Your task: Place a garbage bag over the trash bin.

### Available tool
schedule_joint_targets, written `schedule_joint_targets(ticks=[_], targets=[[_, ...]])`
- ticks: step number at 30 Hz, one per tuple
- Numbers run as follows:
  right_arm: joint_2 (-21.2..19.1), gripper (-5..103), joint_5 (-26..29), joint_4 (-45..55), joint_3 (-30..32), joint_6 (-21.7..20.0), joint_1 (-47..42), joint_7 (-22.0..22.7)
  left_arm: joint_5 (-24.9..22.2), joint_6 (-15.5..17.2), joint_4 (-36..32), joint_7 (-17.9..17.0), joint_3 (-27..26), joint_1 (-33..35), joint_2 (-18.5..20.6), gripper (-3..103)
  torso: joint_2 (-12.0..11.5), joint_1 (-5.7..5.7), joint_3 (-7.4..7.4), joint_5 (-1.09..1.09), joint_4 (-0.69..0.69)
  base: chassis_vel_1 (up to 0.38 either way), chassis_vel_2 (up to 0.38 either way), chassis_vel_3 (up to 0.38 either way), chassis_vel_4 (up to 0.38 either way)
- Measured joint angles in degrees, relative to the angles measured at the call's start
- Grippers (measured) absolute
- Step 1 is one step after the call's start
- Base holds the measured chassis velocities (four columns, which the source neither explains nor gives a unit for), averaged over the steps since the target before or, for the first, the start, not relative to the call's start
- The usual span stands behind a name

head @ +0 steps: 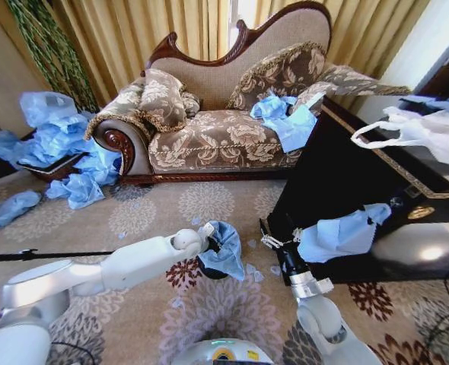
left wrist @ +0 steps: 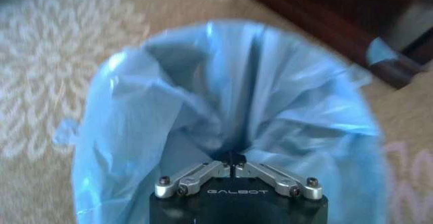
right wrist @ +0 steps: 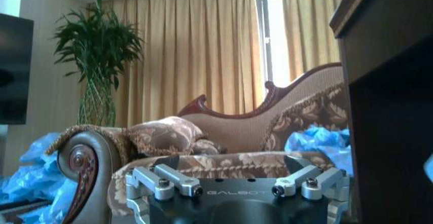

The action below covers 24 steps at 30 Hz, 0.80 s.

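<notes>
A light-blue garbage bag is draped over the small black trash bin on the carpet in front of me; only a dark sliver of the bin shows under the plastic. My left gripper reaches in from the left and is shut inside the bag's opening. In the left wrist view the garbage bag gapes open, with the left gripper reaching down into its middle. My right gripper hovers open beside the dark table's corner, holding nothing; in the right wrist view its right gripper links are spread wide.
A dark low table stands close on the right, carrying a blue bag and a white handled bag. The sofa lies ahead with blue bags on it. A heap of blue bags sits at the left.
</notes>
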Motion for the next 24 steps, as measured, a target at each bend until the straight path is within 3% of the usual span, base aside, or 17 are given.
schedule_joint_targets(ticks=[6, 16, 20, 22, 24], targets=[[-1.03, 100, 0.96, -0.23, 0.78, 0.07, -0.57, -0.13, -4.41, 2.61, 8.07, -1.84, 2.64, -0.78, -5.05, 0, 0.00, 0.00, 0.00, 0.00, -0.01, 0.000, 0.000, 0.000, 0.000], [-1.77, 100, 2.09, -2.04, 0.09, -0.23, 0.94, 0.03, -12.52, 3.17, 1.25, -6.06, 2.85, -4.59, -0.51, 0, 0.00, -0.01, -0.01, 0.02, 0.04, 0.000, 0.000, 0.000, 0.000], [-2.03, 100, 2.13, -2.90, -0.95, -0.66, 2.01, 0.43, -12.90, 3.02, 1.41, -6.64, 1.64, -4.13, -4.02, 0, 0.00, 0.00, -0.01, 0.02, 0.01, 0.000, 0.000, 0.000, 0.000], [-2.29, 100, 2.19, -3.38, -1.49, -0.94, 2.41, 0.63, -10.54, 2.81, 5.83, -6.54, 1.55, -3.07, -8.52, 0, 0.00, 0.00, -0.01, 0.00, -0.03, 0.000, 0.000, 0.000, 0.000], [-2.33, 100, 2.20, -3.51, -1.60, -0.97, 2.46, 0.72, -9.11, 2.47, 8.48, -6.23, 1.54, -2.63, -10.30, 0, 0.00, 0.00, -0.01, 0.00, -0.04, 0.000, 0.000, 0.000, 0.000]])
